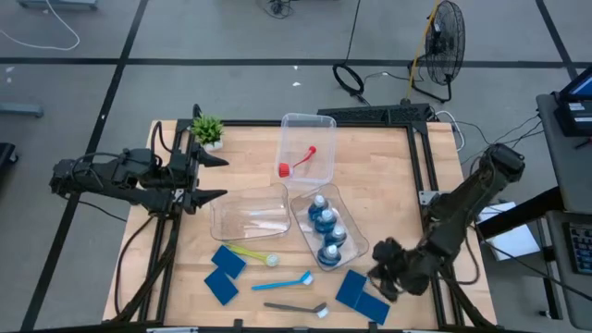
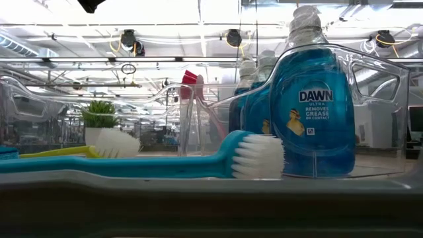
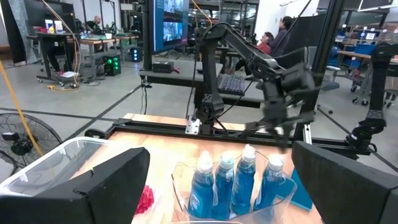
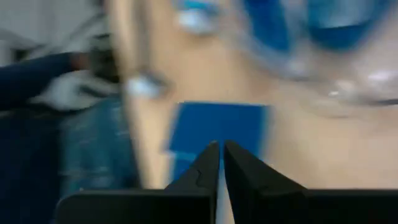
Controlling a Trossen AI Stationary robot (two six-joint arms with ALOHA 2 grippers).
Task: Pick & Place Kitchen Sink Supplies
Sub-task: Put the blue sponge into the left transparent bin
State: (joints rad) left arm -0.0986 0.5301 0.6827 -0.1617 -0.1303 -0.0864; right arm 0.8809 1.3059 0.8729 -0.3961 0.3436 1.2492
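We look down on a wooden table (image 1: 388, 185) with three clear bins. The four bottles (image 1: 326, 231) stand in a row in one bin (image 1: 356, 242), the red brush (image 1: 298, 162) lies in another (image 1: 319, 125), and the third (image 1: 222, 222) holds no supplies that we can make out. The right gripper (image 1: 388, 277) hangs low at the near right, just beside two sponges (image 1: 361, 296); its fingers (image 4: 208, 168) are pressed together on nothing, with a blue sponge (image 4: 217, 127) straight ahead. The left gripper (image 1: 208, 176) waits wide open at the far left, near a small plant (image 1: 208, 129).

We judge the step in hand is picking up a sponge. To do it well, the fingers need to part first, straddle one sponge's edges, and lift only the top one where the two overlap.

Two more sponges (image 1: 224, 273) and the yellow-green (image 1: 250, 252), light-blue (image 1: 282, 280) and grey (image 1: 296, 307) brushes lie loose.

The nearest bottle (image 2: 310, 106) reads "DAWN ULTRA REMOVES GREASE ON CONTACT".
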